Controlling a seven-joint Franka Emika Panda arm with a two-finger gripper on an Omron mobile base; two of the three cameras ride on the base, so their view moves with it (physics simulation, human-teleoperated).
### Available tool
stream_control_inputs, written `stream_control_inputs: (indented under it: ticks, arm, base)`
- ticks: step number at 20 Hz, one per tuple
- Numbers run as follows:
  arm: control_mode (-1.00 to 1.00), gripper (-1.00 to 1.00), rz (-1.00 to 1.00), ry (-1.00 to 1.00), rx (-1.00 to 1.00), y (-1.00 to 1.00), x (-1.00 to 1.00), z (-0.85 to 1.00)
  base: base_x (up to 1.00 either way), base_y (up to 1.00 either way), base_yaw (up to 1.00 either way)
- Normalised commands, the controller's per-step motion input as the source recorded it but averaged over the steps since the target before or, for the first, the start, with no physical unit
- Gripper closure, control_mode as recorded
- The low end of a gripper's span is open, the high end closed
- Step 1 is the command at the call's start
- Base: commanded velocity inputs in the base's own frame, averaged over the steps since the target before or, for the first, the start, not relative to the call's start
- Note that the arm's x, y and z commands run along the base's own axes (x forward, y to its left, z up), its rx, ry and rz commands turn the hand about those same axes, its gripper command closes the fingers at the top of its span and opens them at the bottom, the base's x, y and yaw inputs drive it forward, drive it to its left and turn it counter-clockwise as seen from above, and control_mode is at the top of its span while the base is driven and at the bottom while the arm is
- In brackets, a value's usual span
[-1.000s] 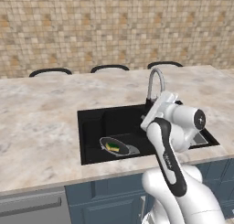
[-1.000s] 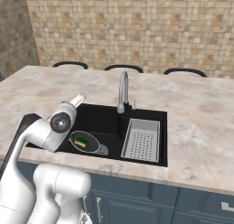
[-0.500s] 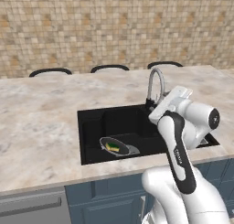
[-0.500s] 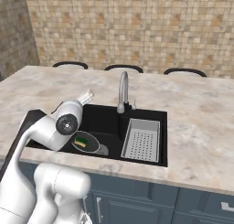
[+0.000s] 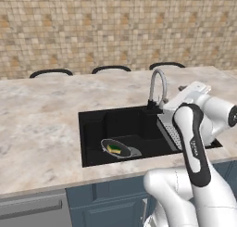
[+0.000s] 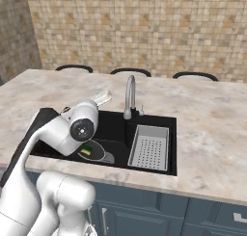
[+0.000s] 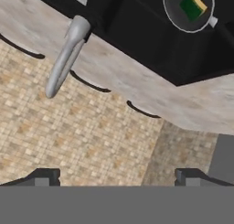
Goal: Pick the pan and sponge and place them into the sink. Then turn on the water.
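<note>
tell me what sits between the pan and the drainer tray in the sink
The round grey drain: in the right base view it and bare black sink floor separate the pan from the drainer tray.

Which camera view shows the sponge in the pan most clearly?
The hand view: the sponge lies unobstructed inside the pan, green face and yellow edge both visible. In the left base view it is small but unobstructed; in the right base view the arm partly covers the pan.

There is one pan (image 5: pixel 119 148) and one sponge (image 5: pixel 113 149). There is one sink (image 5: pixel 92 129), one tap (image 5: pixel 158 85) and one grey tray (image 6: pixel 150 147). Three dark chair tops (image 5: pixel 110 68) show behind the counter (image 5: pixel 37 129).
</note>
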Motion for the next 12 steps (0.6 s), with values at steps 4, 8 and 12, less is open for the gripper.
stream_control_inputs:
  ticks: [4, 8, 12]
  arm:
    - [-1.0, -1.0, -0.05, -0.03, 0.07, -0.42, 0.0, 0.22]
    - [-1.0, -1.0, -0.05, -0.03, 0.07, -0.46, 0.0, 0.15]
    - [-1.0, -1.0, -0.04, -0.01, 0.09, -0.44, 0.02, 0.09]
  base:
    - [0.0, 0.0, 0.0]
    - [0.0, 0.0, 0.0]
    - [0.0, 0.0, 0.0]
